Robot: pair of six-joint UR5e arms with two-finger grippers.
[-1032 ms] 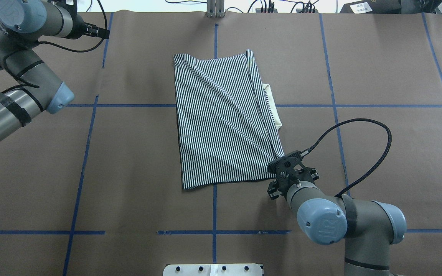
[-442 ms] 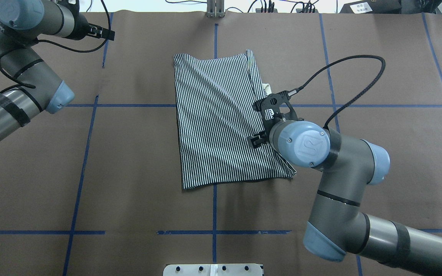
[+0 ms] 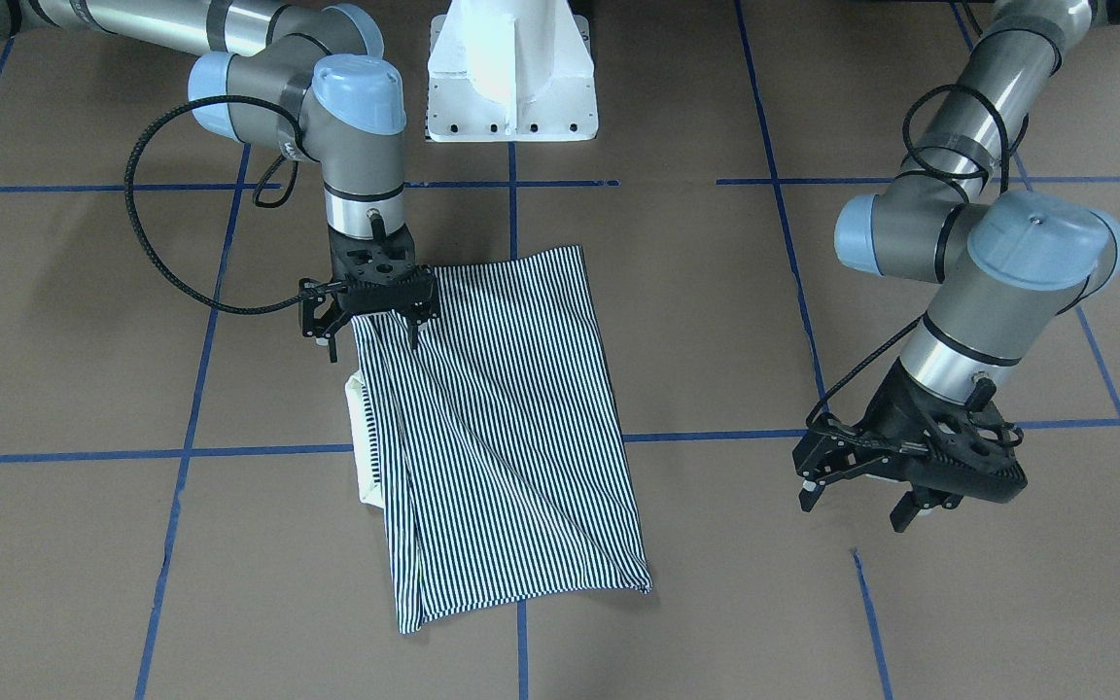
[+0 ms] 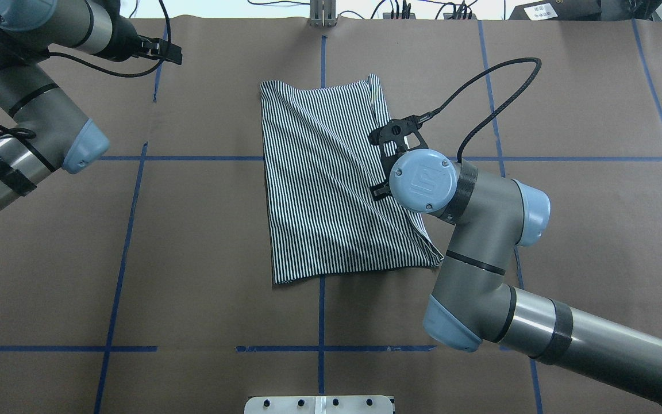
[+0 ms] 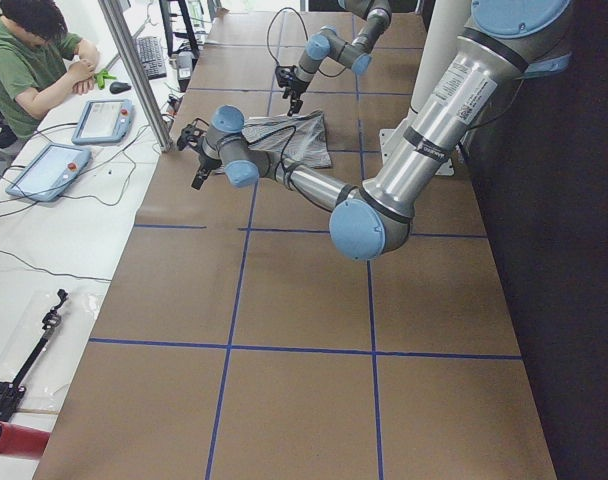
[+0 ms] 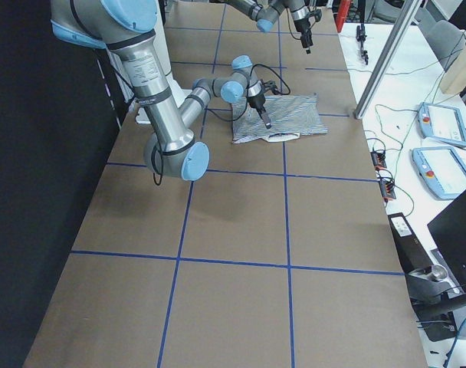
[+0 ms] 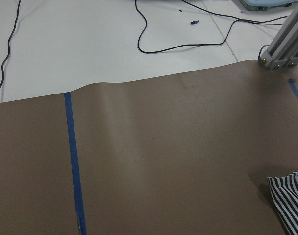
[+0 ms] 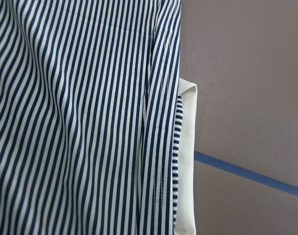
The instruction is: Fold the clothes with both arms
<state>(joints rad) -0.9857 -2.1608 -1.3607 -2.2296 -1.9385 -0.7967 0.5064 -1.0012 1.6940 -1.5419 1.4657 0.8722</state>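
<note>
Right gripper (image 3: 373, 347) wide, empty, over collar (image 3: 357, 437) edge of striped shirt (image 3: 511, 428) | left gripper (image 3: 857, 512) wide, idle, well apart | advice: pinch every layer.

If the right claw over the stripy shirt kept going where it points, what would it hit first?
Probably the polo shirt, by the edge where its cream collar peeks out; the right gripper points down at a slant, a little above the table.

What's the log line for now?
navy-and-white striped polo shirt: folded, flat | black right pincer: open, above shirt's collar-side edge | black left pincer: open, off shirt
</note>
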